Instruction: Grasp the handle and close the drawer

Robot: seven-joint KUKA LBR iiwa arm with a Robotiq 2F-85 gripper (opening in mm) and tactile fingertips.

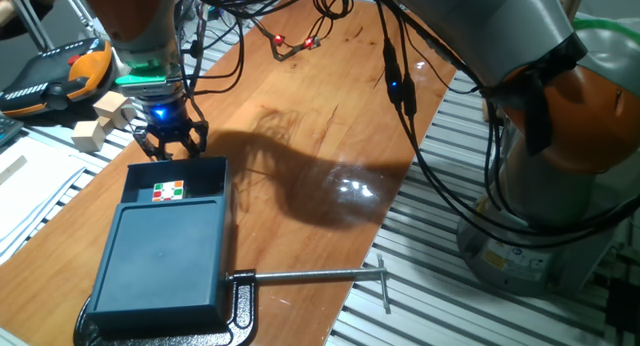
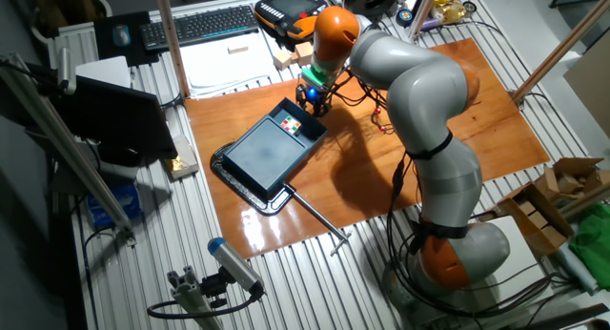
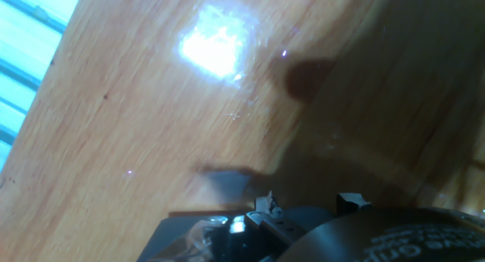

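The dark teal drawer [image 1: 190, 181] stands partly pulled out of its flat-topped box [image 1: 160, 261] and holds a small coloured cube [image 1: 168, 192]. The handle [image 1: 175, 163] is on the drawer's narrow far wall. My gripper [image 1: 172, 144] is at that wall, its dark fingers [image 1: 196, 136] closed on the handle. In the other fixed view the gripper [image 2: 313, 99] is at the drawer's [image 2: 295, 128] outer end. The hand view is blurred and shows wood and the fingertips [image 3: 265, 205] apart.
A black clamp [image 1: 240, 306] with a long silver rod [image 1: 310, 277] pins the box to the wooden board's near edge. Wooden blocks [image 1: 100, 121] and an orange pendant [image 1: 50, 71] lie left of the gripper. Cables [image 1: 295, 44] lie on the board's far side.
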